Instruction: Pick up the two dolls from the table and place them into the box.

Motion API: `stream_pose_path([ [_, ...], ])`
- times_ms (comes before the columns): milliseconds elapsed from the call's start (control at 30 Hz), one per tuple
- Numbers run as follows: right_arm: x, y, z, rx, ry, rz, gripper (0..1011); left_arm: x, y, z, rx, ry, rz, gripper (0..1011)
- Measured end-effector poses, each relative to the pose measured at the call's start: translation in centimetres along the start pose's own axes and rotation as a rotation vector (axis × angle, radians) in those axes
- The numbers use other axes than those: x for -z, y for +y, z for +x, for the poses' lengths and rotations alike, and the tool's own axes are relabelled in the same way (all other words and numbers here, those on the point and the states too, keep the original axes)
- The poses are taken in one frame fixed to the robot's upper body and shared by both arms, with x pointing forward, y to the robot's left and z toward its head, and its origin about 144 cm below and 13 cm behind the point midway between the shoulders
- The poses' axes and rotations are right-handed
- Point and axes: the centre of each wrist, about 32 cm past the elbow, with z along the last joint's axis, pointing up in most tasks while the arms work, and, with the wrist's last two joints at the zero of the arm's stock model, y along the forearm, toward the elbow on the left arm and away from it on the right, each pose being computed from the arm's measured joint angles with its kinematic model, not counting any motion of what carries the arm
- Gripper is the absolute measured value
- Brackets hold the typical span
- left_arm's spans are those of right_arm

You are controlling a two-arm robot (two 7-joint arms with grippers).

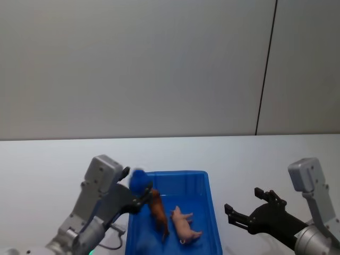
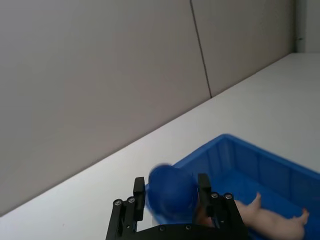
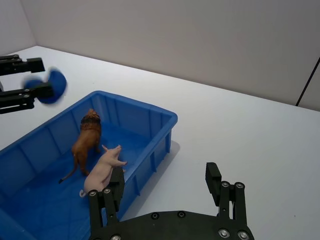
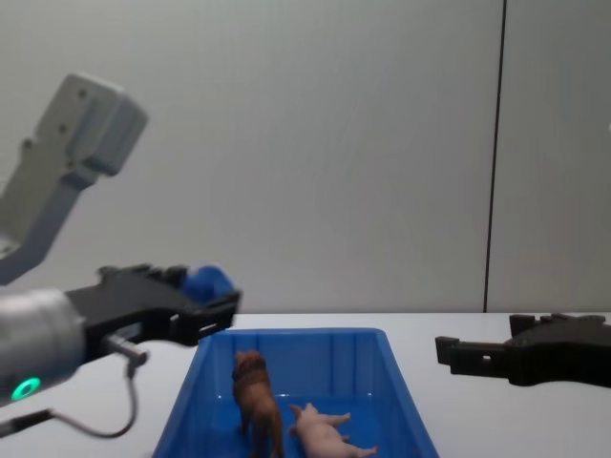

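small rounded blue object (image 2: 172, 191), grey wall (image 1: 133, 64) with dark vertical seam (image 1: 265, 69)

A blurred blue object (image 2: 172, 192) between the left pincer (image 2: 171, 192) fingers hid part of the box (image 2: 260, 165); its identity was unclear. The pig (image 2: 270, 220) was cut by the frame's lower edge, its head hidden.
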Motion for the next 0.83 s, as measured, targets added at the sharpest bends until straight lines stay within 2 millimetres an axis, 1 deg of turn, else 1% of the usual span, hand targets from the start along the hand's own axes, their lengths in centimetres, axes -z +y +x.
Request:
stream_pose_path([
  [33, 0.0, 0.0, 0.0, 0.000, 0.000, 0.000, 1001, 0.0, 0.0, 0.0, 0.000, 0.000, 0.000, 636],
  [67, 0.0, 0.0, 0.0, 0.000, 0.000, 0.000, 1001, -0.2, -0.4, -0.2, 0.015, 0.000, -0.013, 681],
  [100, 0.0, 0.0, 0.0, 0.000, 0.000, 0.000, 1001, -0.2, -0.6, -0.3, 0.024, -0.002, -0.020, 681],
  [133, 0.0, 0.0, 0.0, 0.000, 0.000, 0.000, 1001, -0.4, -1.0, -0.6, 0.039, -0.001, -0.035, 753],
  [233, 0.0, 0.0, 0.0, 0.000, 0.000, 0.000, 1001, -0.6, -1.7, -1.1, 0.066, 0.001, -0.055, 852],
  [333, 0.0, 0.0, 0.0, 0.000, 0.000, 0.000, 1001, -0.8, -2.2, -1.4, 0.086, 0.002, -0.073, 931],
  [367, 0.0, 0.0, 0.0, 0.000, 0.000, 0.000, 1001, -0.8, -2.2, -1.4, 0.086, 0.002, -0.073, 931],
  [433, 0.0, 0.0, 0.0, 0.000, 0.000, 0.000, 1001, -1.0, -2.5, -1.7, 0.101, 0.003, -0.094, 1003],
  [833, 0.0, 0.0, 0.0, 0.000, 0.000, 0.000, 1001, -1.5, -2.8, -2.1, 0.122, 0.000, -0.146, 1003],
])
